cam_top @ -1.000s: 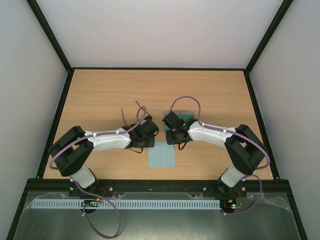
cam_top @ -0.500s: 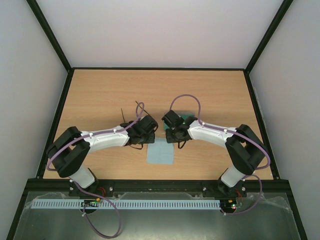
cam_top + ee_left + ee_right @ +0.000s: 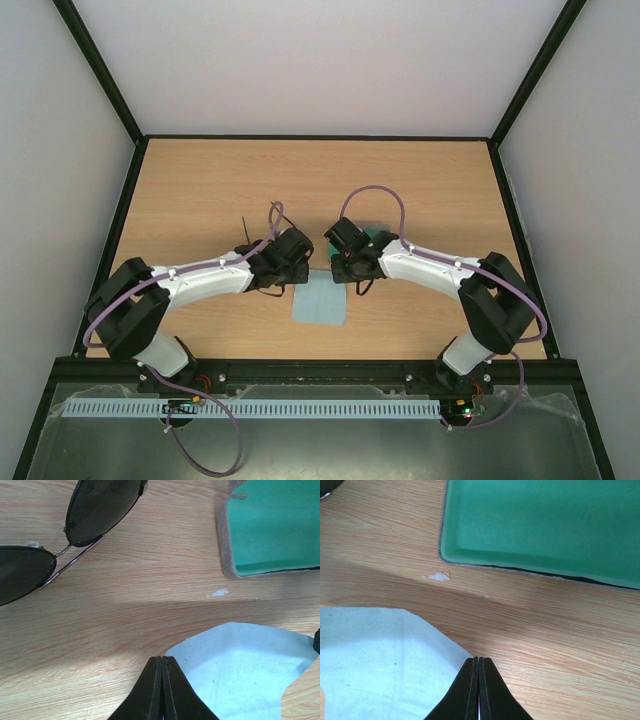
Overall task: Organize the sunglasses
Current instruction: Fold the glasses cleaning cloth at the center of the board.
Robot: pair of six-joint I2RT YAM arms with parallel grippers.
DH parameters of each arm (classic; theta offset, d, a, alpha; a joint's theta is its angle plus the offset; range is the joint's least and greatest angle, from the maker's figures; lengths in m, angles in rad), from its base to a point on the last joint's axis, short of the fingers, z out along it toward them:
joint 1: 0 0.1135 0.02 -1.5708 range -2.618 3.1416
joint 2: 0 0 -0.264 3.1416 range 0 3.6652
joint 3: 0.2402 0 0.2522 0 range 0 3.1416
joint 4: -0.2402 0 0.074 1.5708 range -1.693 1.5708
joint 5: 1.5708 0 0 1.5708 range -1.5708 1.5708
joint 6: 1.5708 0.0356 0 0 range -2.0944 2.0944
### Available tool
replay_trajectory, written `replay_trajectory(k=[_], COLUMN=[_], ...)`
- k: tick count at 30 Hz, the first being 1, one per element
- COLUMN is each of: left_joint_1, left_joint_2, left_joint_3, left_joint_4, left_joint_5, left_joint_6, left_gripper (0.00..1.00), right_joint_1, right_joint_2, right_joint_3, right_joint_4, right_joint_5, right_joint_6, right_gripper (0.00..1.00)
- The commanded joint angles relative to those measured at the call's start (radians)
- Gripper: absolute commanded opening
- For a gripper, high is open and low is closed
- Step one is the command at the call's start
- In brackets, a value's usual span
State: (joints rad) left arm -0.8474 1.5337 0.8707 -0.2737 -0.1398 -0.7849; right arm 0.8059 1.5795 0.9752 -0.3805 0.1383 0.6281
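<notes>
The sunglasses [image 3: 100, 505] lie on the wooden table at the upper left of the left wrist view, dark lenses facing up; from above only their thin arms [image 3: 244, 230] show past the left wrist. A light blue cloth [image 3: 320, 305] lies between the two arms. My left gripper [image 3: 162, 659] is shut, pinching the cloth [image 3: 240, 675] at its far left corner. My right gripper [image 3: 479, 659] is shut on the far right corner of the cloth [image 3: 380, 665]. From above, the left gripper [image 3: 302, 281] and the right gripper [image 3: 344, 283] both sit at the cloth's far edge.
An open grey case with green lining [image 3: 275, 530] lies just beyond the cloth; it fills the top of the right wrist view [image 3: 545, 525] and is mostly hidden under the right wrist from above [image 3: 376, 232]. Black frame rails [image 3: 120, 240] border the table.
Both wrists have moved a little away from the bases, and the cloth has shifted slightly left and skewed with them. Both grippers stay shut.
</notes>
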Motion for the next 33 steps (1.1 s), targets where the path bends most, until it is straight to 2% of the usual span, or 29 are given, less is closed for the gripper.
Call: replay_trajectory(k=[1, 12, 33], left_joint_1=[0.005, 0.004, -0.03], left_joint_2=[-0.052, -0.108, -0.174], left_joint_3=[-0.014, -0.117, -0.153], left_joint_4=[-0.011, 0.054, 0.045], left_joint_5=[-0.015, 0.015, 0.022], left_joint_6=[0.012, 0.016, -0.001], left_gripper=[0.02, 0.02, 0.02], right_joint_1=[0.006, 0.006, 0.019], right_joint_2=[-0.053, -0.12, -0.178], right_joint_3=[0.005, -0.058, -0.086], right_joint_4=[-0.043, -0.023, -0.033], right_joint_5=[-0.024, -0.066, -0.109], right_joint_6=[-0.009, -0.031, -0.03], right_gripper=[0.01, 0.01, 0.01])
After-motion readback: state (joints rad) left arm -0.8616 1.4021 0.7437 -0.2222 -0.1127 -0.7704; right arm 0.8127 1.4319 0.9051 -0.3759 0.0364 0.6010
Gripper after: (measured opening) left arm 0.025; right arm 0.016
